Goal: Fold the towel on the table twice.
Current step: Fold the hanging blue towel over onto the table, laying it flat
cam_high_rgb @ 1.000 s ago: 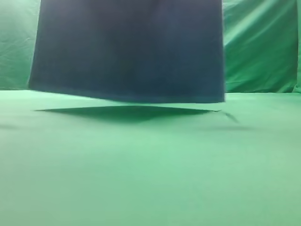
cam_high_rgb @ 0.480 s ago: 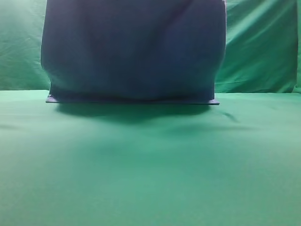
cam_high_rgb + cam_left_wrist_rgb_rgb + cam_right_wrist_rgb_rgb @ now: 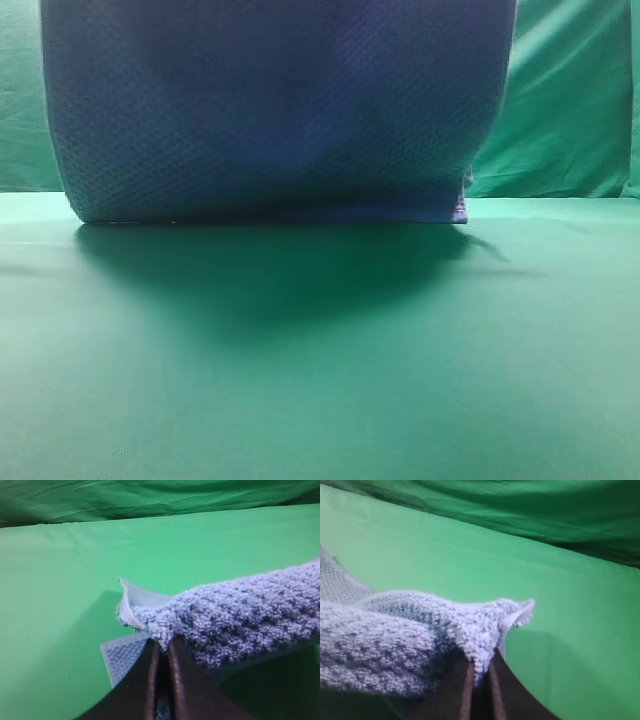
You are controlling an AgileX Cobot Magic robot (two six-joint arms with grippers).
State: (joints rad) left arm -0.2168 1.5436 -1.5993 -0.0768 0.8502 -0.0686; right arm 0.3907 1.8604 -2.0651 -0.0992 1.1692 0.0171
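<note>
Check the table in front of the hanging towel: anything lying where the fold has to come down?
Nothing visible. The towel hangs with its lower edge at the table; the green surface in front holds only its shadow. Left gripper and right gripper are each shut on a top corner, with the towel pinched between its fingers.

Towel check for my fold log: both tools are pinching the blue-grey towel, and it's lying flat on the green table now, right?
Not flat. The exterior high view shows the towel hanging upright, only its lower edge at the table. Both the left tool and the right tool do pinch it.
</note>
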